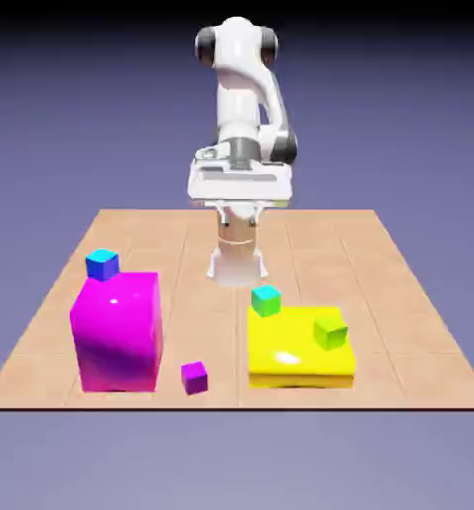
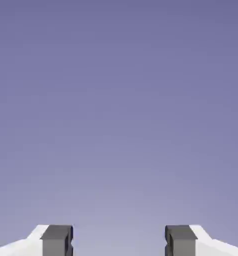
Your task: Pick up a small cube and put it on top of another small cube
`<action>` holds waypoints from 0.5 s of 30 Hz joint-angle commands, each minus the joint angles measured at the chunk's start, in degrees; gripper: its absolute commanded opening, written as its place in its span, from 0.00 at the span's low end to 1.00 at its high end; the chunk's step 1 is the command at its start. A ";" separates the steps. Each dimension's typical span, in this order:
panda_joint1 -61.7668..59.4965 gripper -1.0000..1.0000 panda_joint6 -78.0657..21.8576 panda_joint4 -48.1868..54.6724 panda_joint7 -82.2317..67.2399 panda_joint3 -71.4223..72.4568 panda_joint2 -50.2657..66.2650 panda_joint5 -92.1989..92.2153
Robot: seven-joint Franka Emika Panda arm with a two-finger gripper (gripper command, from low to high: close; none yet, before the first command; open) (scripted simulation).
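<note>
The gripper [image 2: 119, 242] stands open and empty: in the hand view its two grey fingertips [image 2: 56, 240] sit well apart at the bottom edge, and between them there is only the plain blue-violet backdrop. No cube and no table appear in this view, so the hand does not look at the work area.

In the exterior view the white arm [image 1: 243, 90] is folded high above its base at the far edge of the table [image 1: 400, 299], with the hand held up and far from every object. The small purple cube [image 1: 194, 378] lies on the table near the front edge, just beside the large magenta block [image 1: 118, 332], on the exterior view's right of it. A small blue cube [image 1: 103, 264] sits at the block's far top corner. A teal cube [image 1: 266, 300] and a green cube [image 1: 330, 332] are at the yellow slab [image 1: 301, 351].

The risk probably is the closeness of the purple cube to the magenta block: a finger coming down on that side could hit the block or push the cube away. A stack on another tiny cube also needs exact centring, otherwise it may slide off.
</note>
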 commanded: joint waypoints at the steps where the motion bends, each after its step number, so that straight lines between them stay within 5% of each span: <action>1: 0.48 0.50 -1.65 1.40 -0.86 -0.76 2.08 -0.01; 15: 7.18 0.50 -24.74 21.04 -12.89 -11.32 31.15 -0.10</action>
